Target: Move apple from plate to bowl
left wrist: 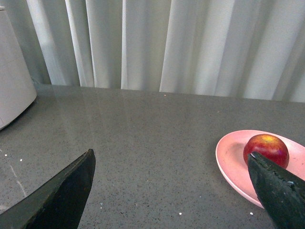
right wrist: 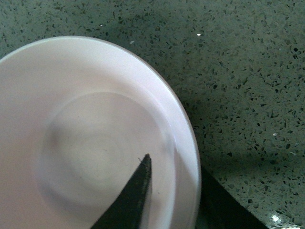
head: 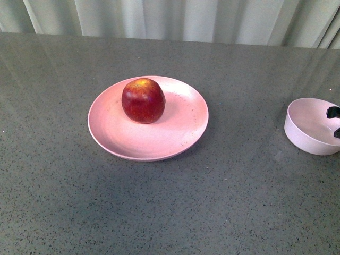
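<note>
The dark-red apple with a yellow-orange top sits on the back left part of the wide pink plate in the middle of the table. At the right edge of the front view stands the small pale bowl, empty. My right gripper is closing on the bowl's rim, one finger inside and one outside the wall. My left gripper is open over bare table, left of the plate; the apple shows just behind its right finger. The left arm is out of the front view.
The table is a grey speckled surface with a pale curtain along its far edge. A white rounded object stands at the far left in the left wrist view.
</note>
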{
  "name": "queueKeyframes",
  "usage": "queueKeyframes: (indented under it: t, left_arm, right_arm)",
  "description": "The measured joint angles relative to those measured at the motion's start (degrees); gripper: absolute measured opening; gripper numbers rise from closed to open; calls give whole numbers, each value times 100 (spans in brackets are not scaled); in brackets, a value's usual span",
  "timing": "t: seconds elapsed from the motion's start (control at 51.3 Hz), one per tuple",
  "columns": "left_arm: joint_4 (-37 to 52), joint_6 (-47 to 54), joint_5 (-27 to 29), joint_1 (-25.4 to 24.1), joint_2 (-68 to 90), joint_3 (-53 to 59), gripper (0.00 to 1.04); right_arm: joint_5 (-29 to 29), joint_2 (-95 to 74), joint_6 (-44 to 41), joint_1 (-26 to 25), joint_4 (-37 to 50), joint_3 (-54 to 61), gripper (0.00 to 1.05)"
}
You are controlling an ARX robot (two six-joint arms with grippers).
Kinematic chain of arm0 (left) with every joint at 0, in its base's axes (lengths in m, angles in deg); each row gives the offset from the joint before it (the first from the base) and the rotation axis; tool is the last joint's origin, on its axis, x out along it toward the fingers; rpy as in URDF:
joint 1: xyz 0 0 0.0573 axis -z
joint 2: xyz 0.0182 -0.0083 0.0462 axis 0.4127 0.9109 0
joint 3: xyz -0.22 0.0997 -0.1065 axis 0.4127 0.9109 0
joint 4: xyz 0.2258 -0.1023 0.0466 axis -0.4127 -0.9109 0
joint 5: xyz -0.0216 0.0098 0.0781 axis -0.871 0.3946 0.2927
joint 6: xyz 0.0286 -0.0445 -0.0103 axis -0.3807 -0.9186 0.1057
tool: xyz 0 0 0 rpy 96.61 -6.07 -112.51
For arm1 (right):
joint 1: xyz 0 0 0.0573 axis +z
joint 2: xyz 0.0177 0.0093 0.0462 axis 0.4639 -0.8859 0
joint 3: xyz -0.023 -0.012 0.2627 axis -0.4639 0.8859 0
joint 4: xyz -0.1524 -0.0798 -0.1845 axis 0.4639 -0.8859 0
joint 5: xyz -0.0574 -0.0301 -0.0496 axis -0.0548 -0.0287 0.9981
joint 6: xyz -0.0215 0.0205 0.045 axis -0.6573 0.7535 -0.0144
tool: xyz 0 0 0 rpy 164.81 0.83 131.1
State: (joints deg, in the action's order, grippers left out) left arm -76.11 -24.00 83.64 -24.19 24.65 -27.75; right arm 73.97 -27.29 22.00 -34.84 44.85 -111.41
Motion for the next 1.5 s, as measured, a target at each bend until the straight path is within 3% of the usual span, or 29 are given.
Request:
queueKeyframes:
  t: [0.097,0.39,0.78,1.189,1.306,1.501]
  left_arm:
    - [0,0,0,0,0,0,96]
    - [0,0,0,0,0,0,96]
    - [0,0,0,0,0,0,96]
    - [0,0,0,0,0,0,96]
    - [0,0,0,0,0,0,96]
    - [0,0,0,0,0,0,96]
  right_arm:
    - [-13,31,157,66,-70,-61,2]
    - [-136,369,549,507,-269,-243,2]
    - [127,-90,916,1589,-402,-546,2]
    - [232,-389,1097,1698,-389,-802,2]
    - [184,-389,1102,1700,-315,-802,17]
    - [39,-85,1082,1641,111,-531,55]
